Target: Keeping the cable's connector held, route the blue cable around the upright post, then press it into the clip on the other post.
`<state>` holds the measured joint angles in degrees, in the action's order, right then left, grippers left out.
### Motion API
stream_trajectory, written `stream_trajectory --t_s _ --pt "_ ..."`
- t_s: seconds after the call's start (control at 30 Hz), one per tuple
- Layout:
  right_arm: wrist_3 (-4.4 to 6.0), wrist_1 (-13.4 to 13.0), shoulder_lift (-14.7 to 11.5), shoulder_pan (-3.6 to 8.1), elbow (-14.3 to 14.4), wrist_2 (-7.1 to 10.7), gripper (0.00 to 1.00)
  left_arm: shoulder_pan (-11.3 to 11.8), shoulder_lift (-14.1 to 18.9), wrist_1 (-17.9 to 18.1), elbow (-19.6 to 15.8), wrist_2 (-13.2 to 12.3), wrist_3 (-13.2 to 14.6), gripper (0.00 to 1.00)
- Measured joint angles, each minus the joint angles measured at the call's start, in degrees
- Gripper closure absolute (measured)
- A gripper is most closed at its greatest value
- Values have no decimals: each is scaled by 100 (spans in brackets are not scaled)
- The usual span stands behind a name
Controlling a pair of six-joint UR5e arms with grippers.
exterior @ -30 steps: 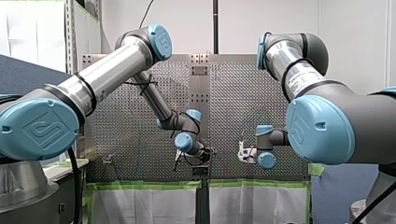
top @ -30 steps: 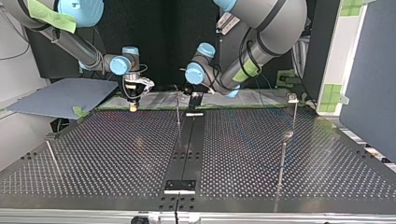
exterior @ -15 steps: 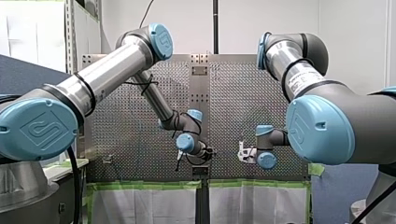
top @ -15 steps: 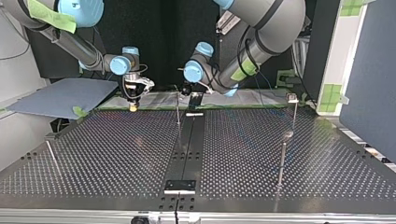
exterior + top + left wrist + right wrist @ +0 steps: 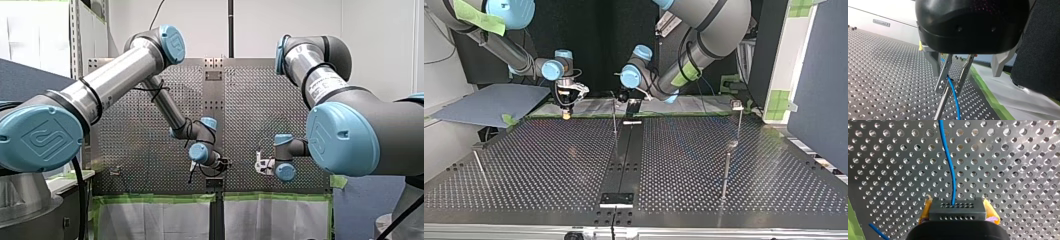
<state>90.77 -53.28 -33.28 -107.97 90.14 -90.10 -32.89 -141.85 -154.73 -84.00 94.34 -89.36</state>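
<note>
Markings first: the round pale-blue joint caps [image 5: 42, 137] on both silver-and-grey arms carry an embossed maker's emblem, with no letters legible. A white printed label [image 5: 325, 86] wraps my right arm's silver tube, print too small to read. A small grey nameplate [image 5: 881, 23] on the pale wall in the left wrist view is likewise unreadable. Count: two arms, two grippers, four thin metal rods, one blue cable, one connector. Top view, left to right. A thin leaning rod [image 5: 480, 167] stands near the left edge of the perforated metal table [image 5: 549, 165]. My right gripper [image 5: 567, 113], yellow pads, hangs low over the table's far edge. The right wrist view shows its jaws clamped on the dark rectangular connector block [image 5: 957, 215], which has rows of small holes. The thin blue cable [image 5: 950, 170] leaves the block's top and runs away over the table. Next comes the slim upright metal post [image 5: 614, 117] beside the black centre strip [image 5: 624, 160]; my left arm comes down to its top. In the left wrist view my left gripper [image 5: 949, 88], black-bodied, sits at the post's tip, and the cable drops through it just beside the post. Whether its jaws nip the cable or stand slack about it I cannot tell. At the right are two more uprights, the near post [image 5: 725, 170] and the far post [image 5: 740, 122], each with a small fitting on top. Green tape [image 5: 989, 92] lines the table's far edge.
</note>
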Motion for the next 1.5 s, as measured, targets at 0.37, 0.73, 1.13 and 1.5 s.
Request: stream_trajectory --t_s 0.37,0.73,1.13,1.5 --pt "-5 0 0 6 0 1 100 -36 60 88 0 -90 10 0" --pt "1 1 2 6 0 0 100 -52 67 145 -1 -246 -12 0" --pt "-8 1 1 8 0 0 100 -53 67 135 0 -322 -54 0" --pt "-5 1 2 8 0 0 100 -153 67 39 0 -115 -13 0"
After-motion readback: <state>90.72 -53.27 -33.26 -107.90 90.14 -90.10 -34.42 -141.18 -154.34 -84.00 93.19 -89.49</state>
